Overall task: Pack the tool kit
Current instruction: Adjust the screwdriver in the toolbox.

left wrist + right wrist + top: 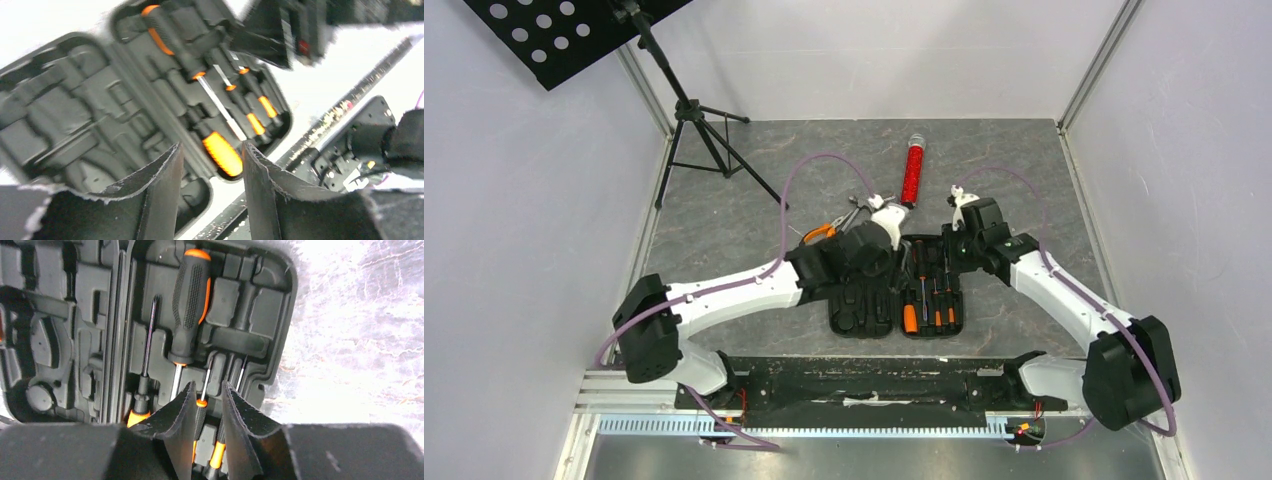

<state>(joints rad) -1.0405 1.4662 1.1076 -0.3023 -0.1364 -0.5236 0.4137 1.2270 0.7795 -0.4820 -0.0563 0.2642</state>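
Well left of the black ribbed plastic clamshell case, toward the far-left corner of the grey marbled desk: black tripod stand, upright.

Just beyond the case's far-left corner: orange-handled pliers beside a small heap of metal pieces, too small to tell apart.

Next to them, over the case's far edge: left tool, fingers set well apart, nothing between them.

Case itself open flat at mid-desk, hinge running near to far. Moulded slots in the left half, screwdrivers seated in the right half. From the hinge outward: thin black-shafted screwdriver with an orange grip, then fat black-and-orange-handled screwdriver, then slim small ones side by side.

Beyond the case's far edge, right of its centre: red cylindrical tube, lying apart from the case.

Over the far end of the case's right half: right tool, parted only a little, hovering above a small orange-collared screwdriver with nothing between its fingers.
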